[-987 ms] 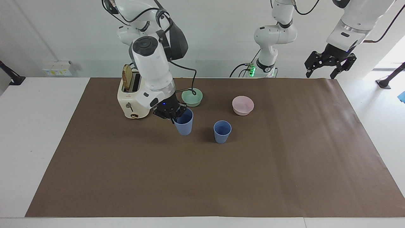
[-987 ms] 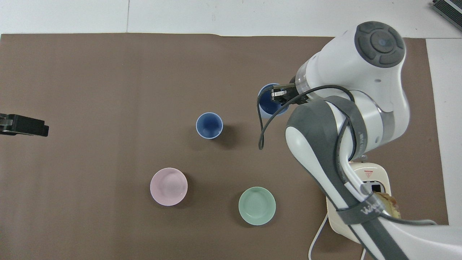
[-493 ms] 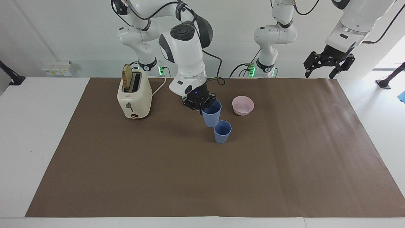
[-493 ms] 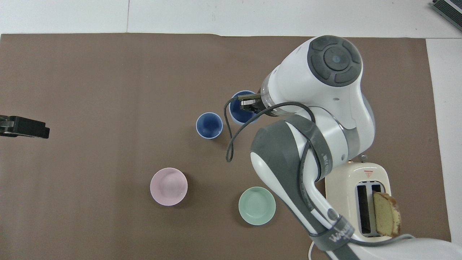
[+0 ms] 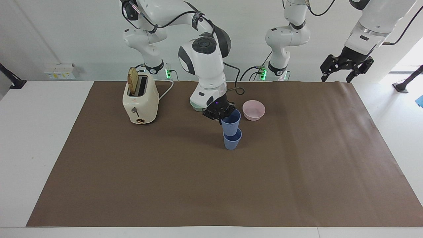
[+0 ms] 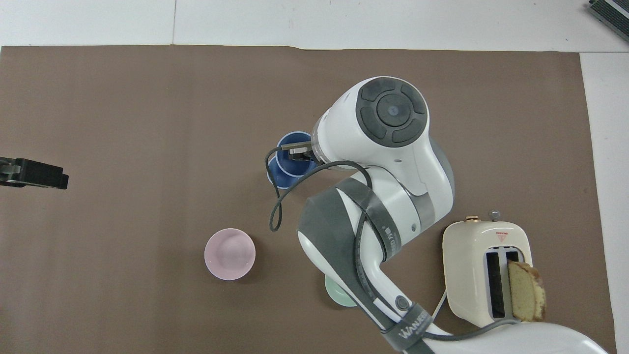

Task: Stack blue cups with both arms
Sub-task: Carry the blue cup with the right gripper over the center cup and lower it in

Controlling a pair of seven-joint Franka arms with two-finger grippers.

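One blue cup (image 5: 232, 142) (image 6: 275, 178) stands on the brown mat near the table's middle. A second blue cup (image 5: 231, 121) (image 6: 291, 160) hangs right above it, slightly tilted, with its base at the standing cup's mouth. My right gripper (image 5: 220, 115) (image 6: 300, 152) is shut on this upper cup's rim, one finger inside it. I cannot tell whether the two cups touch. My left gripper (image 5: 335, 77) (image 6: 61, 179) waits open, raised over the mat's edge at the left arm's end of the table.
A pink bowl (image 5: 253, 110) (image 6: 229, 253) sits beside the cups, nearer to the robots. The mint-green bowl (image 5: 194, 106) (image 6: 339, 297) is mostly hidden under my right arm. A cream toaster (image 5: 140, 99) (image 6: 479, 265) with a bread slice stands toward the right arm's end.
My right gripper has carried its blue cup away from the toaster's side until it came over the standing cup. The left arm has barely moved.
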